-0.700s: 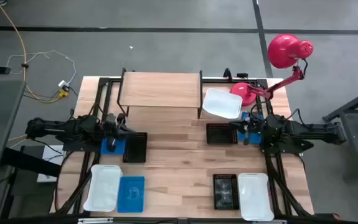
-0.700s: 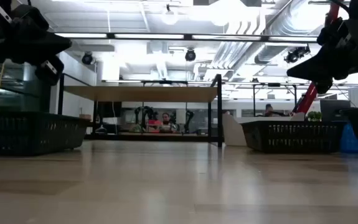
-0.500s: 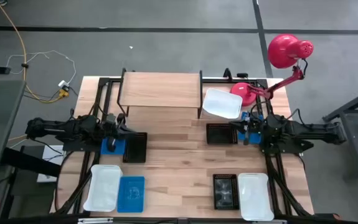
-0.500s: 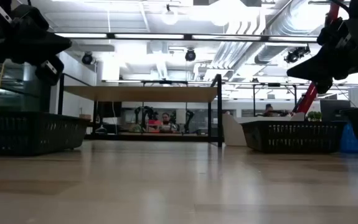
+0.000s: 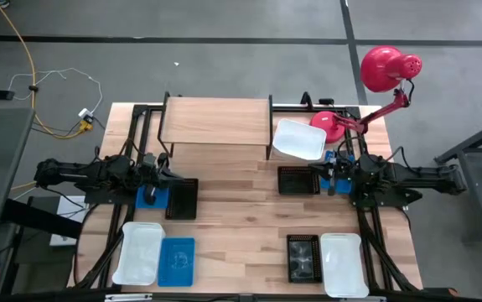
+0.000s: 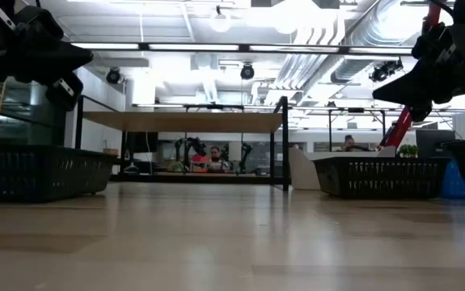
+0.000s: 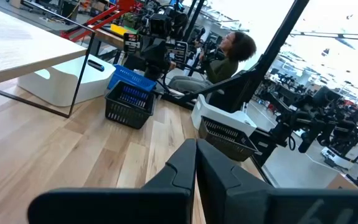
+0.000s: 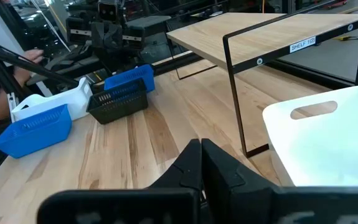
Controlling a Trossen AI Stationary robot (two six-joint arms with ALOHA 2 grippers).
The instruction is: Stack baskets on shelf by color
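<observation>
Left claw (image 5: pixel 167 174) sits over the counter's (image 5: pixel 241 210) left side, and from my seat I read its two fingers (image 7: pixel 219 177) as pressed together, holding nothing. Just under it lie a blue basket (image 5: pixel 151 196) and a black basket (image 5: pixel 182 199) side by side. Right claw (image 5: pixel 323 172) mirrors it on the right side, its fingers (image 8: pixel 219 171) also together and empty, with a second black basket (image 5: pixel 298 180) just beside its tip and a blue one (image 5: pixel 339 158) partly hidden under the arm.

I see the shelf (image 5: pixel 216 121) standing at the far middle of the counter, its board bare. A white basket (image 5: pixel 299 139) rests tilted against the shelf's right legs, near the red lamp (image 5: pixel 389 69).

Along the near edge, a white basket (image 5: pixel 138 252) and a blue basket (image 5: pixel 177 261) touch on the left; a black basket (image 5: pixel 303 257) and a white one (image 5: pixel 341 264) sit together on the right.
</observation>
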